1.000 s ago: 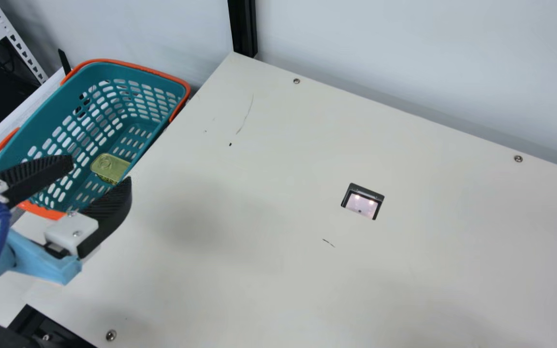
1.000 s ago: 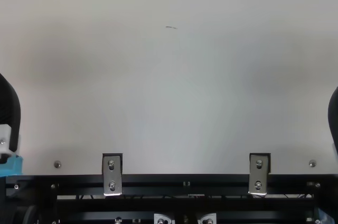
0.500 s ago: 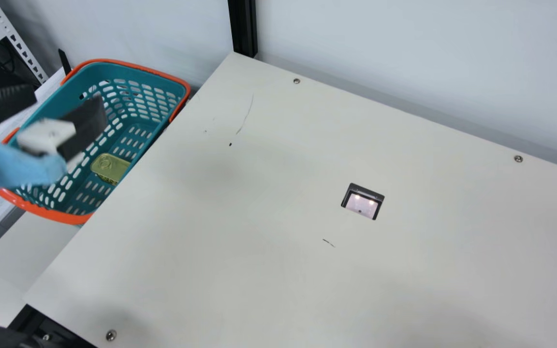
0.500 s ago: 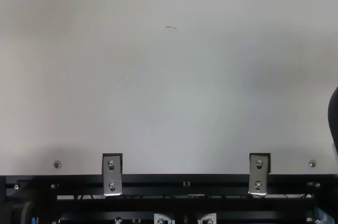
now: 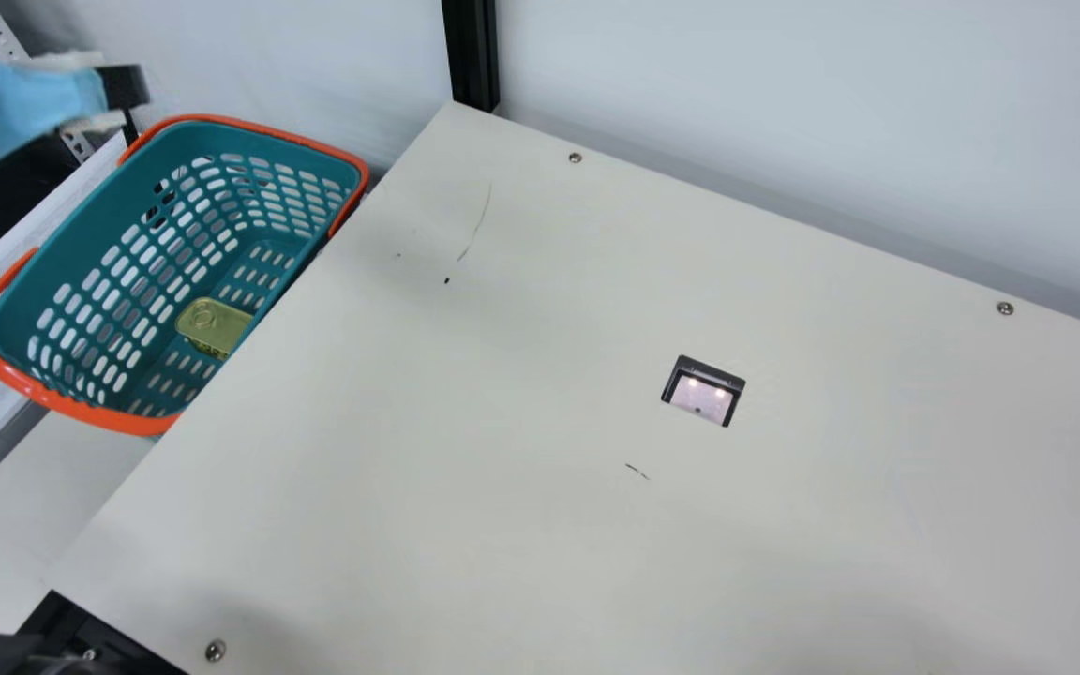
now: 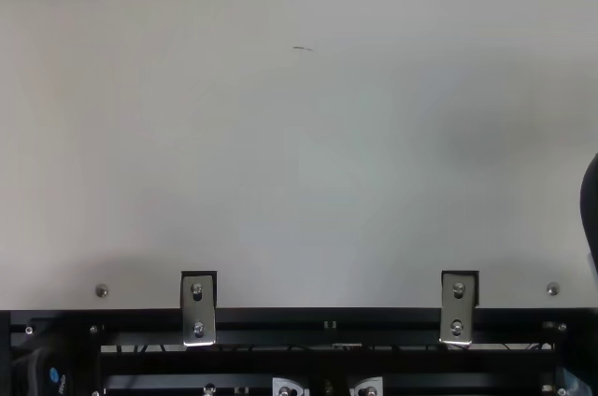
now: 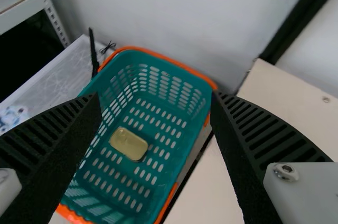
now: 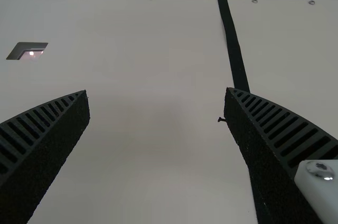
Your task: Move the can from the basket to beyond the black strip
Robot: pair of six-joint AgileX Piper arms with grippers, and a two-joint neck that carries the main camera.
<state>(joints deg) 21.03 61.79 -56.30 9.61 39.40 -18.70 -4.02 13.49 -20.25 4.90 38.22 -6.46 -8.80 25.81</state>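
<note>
We hold our left claw (image 5: 125,86) released near the basket (image 5: 259,140), the can (image 5: 213,324) lying inside; our right claw (image 6: 590,202), also released, faces the black strip (image 8: 233,44) on the table (image 8: 153,60).

The left gripper (image 5: 124,87) is in the upper left part of the main view; its two ribbed fingers (image 7: 53,139) stand wide apart. The right gripper (image 6: 591,209), at the top view's right edge, has also its fingers (image 8: 50,129) widely separated.
</note>
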